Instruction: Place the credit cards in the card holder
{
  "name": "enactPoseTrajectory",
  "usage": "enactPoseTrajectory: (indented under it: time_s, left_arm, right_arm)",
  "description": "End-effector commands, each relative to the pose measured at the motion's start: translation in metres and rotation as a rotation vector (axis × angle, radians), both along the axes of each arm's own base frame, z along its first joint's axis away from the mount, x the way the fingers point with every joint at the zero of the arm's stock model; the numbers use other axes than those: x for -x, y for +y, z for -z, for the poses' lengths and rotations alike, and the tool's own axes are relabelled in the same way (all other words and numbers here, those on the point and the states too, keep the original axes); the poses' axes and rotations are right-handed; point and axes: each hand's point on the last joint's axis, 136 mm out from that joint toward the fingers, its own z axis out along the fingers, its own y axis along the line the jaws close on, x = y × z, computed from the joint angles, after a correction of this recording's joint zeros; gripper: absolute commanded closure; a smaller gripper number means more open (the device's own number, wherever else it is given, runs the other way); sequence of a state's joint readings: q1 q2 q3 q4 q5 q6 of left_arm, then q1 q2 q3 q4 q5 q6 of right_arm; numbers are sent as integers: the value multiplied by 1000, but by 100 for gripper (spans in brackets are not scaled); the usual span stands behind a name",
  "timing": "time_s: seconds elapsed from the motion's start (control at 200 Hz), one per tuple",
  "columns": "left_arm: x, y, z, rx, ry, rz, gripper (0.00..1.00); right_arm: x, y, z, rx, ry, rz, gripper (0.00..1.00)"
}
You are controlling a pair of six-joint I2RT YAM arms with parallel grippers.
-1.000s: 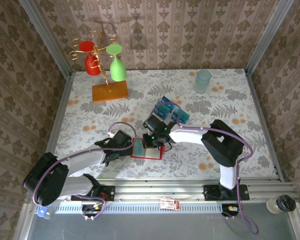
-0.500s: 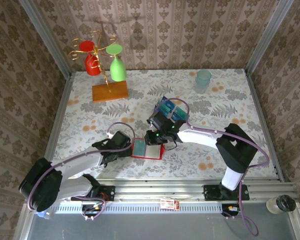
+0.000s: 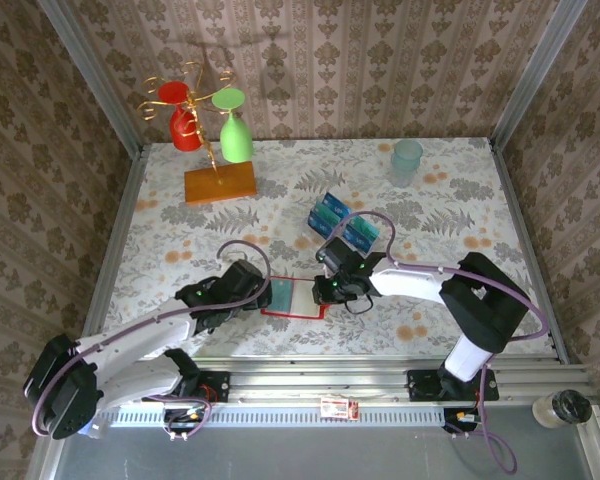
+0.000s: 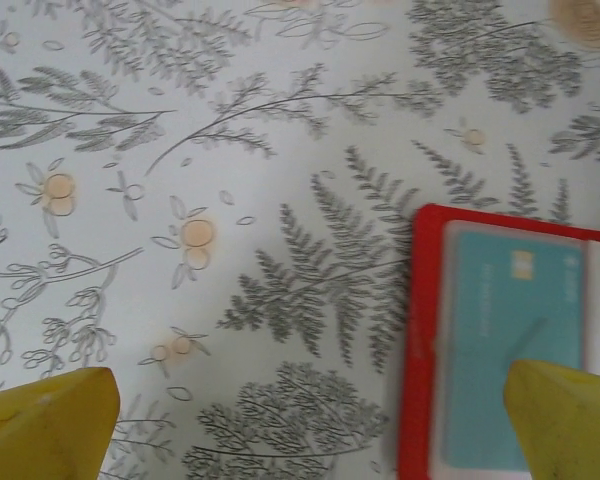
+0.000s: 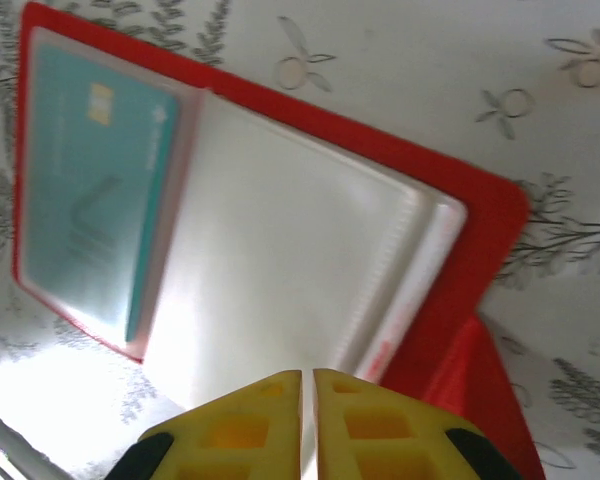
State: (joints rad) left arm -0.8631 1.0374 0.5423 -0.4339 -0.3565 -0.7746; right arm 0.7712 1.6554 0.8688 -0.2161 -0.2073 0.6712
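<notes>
Red vinyl lies open on the desk [image 3: 180,230] in the top view. The card holder [image 3: 298,300] sits between the left tool [image 3: 259,291] and the right tool [image 3: 330,290]. The loose blue credit cards [image 3: 338,222] lie well apart from it, further back.

From the left wrist, the left tool [image 4: 305,420] is spread wide. One fingertip hangs over the teal card [image 4: 500,330] already tucked in the card holder [image 4: 420,340]. A careless descent could drag that card out or shove the holder sideways.

From the right wrist, the right tool [image 5: 307,420] is pressed together at the edge of the clear sleeve [image 5: 280,260]; whether it pinches that sleeve I cannot tell. If it does, lifting could flip the card holder [image 5: 485,250] shut or skid it across the cloth. The glossy pocket may also refuse the next card.
</notes>
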Motion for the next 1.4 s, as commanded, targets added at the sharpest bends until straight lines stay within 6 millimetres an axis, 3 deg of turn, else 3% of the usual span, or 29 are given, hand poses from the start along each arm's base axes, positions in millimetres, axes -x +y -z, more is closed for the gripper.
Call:
enactPoseTrajectory:
  time_s: [0.0, 0.225, 0.375, 0.61, 0.915, 1.2, 1.395]
  left_arm:
    - [-5, -16, -11, 25, -20, 4, 0]
    - [-5, -44, -4, 41, -13, 55, 0]
    - [-4, -55, 5, 47, 1, 92, 0]
    - [-1, -60, 13, 39, 10, 129, 0]
    - [3, -65, 25, 43, 26, 167, 0]
    - [6, -66, 35, 37, 32, 193, 0]
    - [9, -68, 42, 39, 39, 205, 0]
  right_arm:
    - [-12, -12, -10, 5, -57, 20, 90]
    - [-20, 3, -32, -56, -75, 7, 90]
    - [-22, 14, -34, -70, -66, -1, 92]
    - [-17, 23, -18, -32, -39, 8, 92]
    - [-21, 17, 1, 40, -29, 10, 94]
    - [-18, 37, 8, -37, 24, -9, 98]
    - [-17, 39, 14, -47, 39, 2, 98]
